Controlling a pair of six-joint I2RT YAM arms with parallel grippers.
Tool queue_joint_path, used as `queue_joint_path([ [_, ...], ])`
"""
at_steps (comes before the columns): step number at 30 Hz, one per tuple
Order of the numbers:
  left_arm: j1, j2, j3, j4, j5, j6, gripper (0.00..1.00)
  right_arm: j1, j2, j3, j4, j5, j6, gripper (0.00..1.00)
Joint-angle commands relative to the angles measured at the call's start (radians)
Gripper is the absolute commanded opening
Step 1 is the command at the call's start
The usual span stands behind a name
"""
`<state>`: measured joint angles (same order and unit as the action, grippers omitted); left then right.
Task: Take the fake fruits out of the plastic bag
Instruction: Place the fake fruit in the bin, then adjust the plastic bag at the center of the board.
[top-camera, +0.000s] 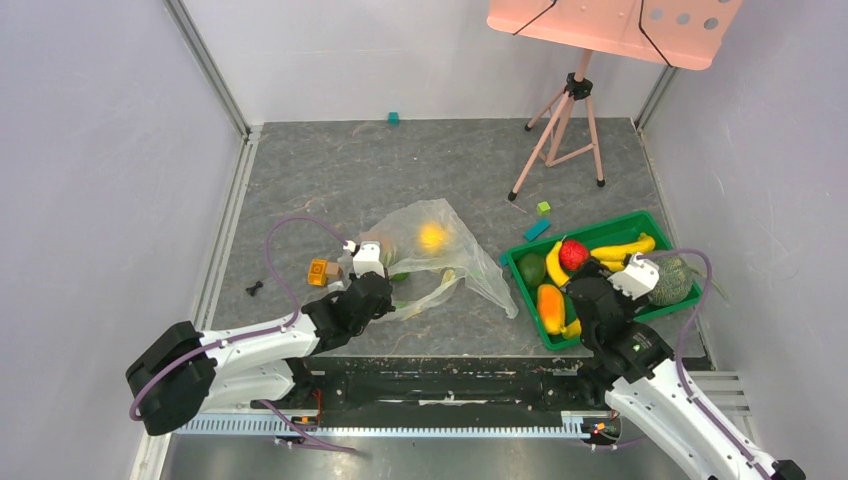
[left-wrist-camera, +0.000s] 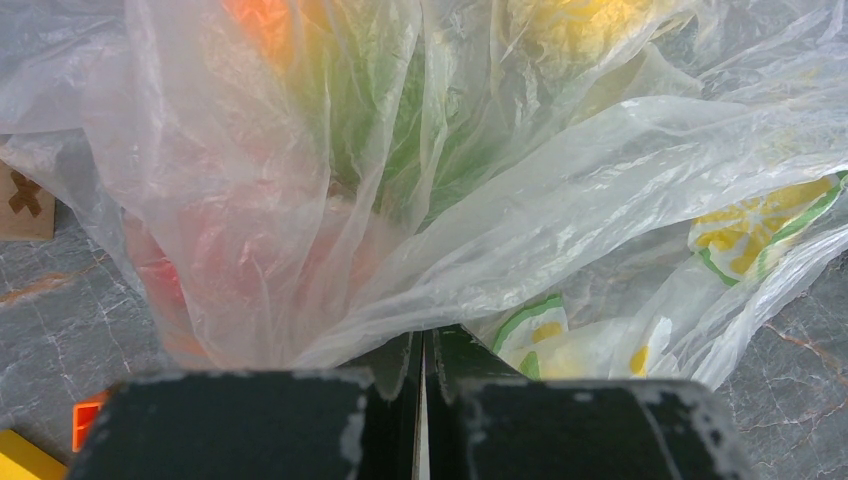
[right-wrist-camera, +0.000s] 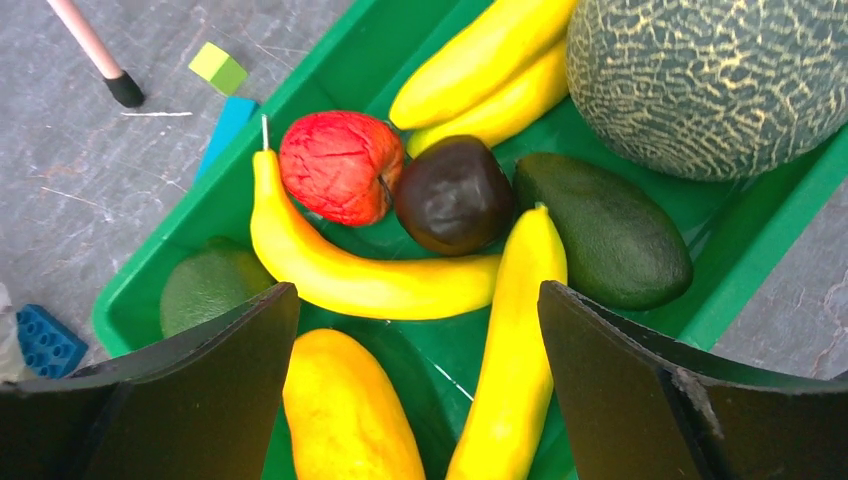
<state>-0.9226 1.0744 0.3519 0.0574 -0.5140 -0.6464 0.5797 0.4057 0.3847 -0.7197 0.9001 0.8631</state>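
The transparent plastic bag (top-camera: 445, 262) lies crumpled at mid-table. A yellow fruit (top-camera: 432, 237) shows through it. My left gripper (top-camera: 392, 288) is shut on a gathered fold at the bag's near edge. In the left wrist view the bag (left-wrist-camera: 520, 200) fills the frame above my shut left gripper (left-wrist-camera: 424, 340), with film pinched between the jaws. Blurred orange (left-wrist-camera: 265, 20), yellow (left-wrist-camera: 570, 25), green (left-wrist-camera: 400, 150) and red (left-wrist-camera: 200, 260) fruits lie inside. My right gripper (top-camera: 572, 302) is open and empty over the green tray (top-camera: 590, 232). In the right wrist view it (right-wrist-camera: 415, 300) hangs above bananas (right-wrist-camera: 350, 275).
The tray (right-wrist-camera: 330, 90) holds bananas, a red fruit (right-wrist-camera: 338, 165), a dark fruit (right-wrist-camera: 452, 195), an avocado (right-wrist-camera: 605, 230), a melon (right-wrist-camera: 700, 80) and an orange-yellow piece (right-wrist-camera: 345, 410). Toy blocks (top-camera: 318, 271) lie left of the bag. A tripod (top-camera: 560, 130) stands at the back.
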Motion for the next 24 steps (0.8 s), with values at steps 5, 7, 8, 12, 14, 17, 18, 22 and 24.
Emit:
queue_joint_path([
  [5, -0.002, -0.012, 0.012, 0.028, -0.017, -0.005, 0.02, -0.001, 0.081, 0.082, 0.263, -0.173, -0.274, 0.88],
  [7, -0.002, -0.017, 0.012, 0.027, -0.021, -0.003, 0.02, 0.001, 0.148, 0.090, 0.332, -0.274, -0.315, 0.85],
  [8, -0.002, -0.018, 0.011, 0.026, -0.021, -0.002, 0.02, 0.001, 0.187, 0.091, 0.371, -0.336, -0.331, 0.84],
  [12, -0.002, -0.021, 0.012, 0.025, -0.018, 0.009, 0.02, 0.065, 0.298, 0.084, 0.515, -0.474, -0.349, 0.78],
  [14, -0.002, -0.023, 0.009, 0.025, -0.015, 0.012, 0.03, 0.168, 0.342, 0.099, 0.564, -0.449, -0.363, 0.74],
  [17, -0.001, -0.023, 0.004, 0.037, -0.014, 0.017, 0.02, 0.318, 0.435, 0.159, 0.604, -0.436, -0.425, 0.69],
  [18, 0.000, -0.023, 0.004, 0.042, -0.012, 0.018, 0.02, 0.350, 0.465, 0.180, 0.615, -0.450, -0.442, 0.67],
  [22, -0.001, -0.018, 0.005, 0.044, -0.015, 0.017, 0.02, 0.433, 0.521, 0.199, 0.711, -0.557, -0.506, 0.60],
  [24, 0.000, -0.018, 0.004, 0.043, -0.018, 0.013, 0.02, 0.447, 0.540, 0.196, 0.792, -0.629, -0.524, 0.58],
])
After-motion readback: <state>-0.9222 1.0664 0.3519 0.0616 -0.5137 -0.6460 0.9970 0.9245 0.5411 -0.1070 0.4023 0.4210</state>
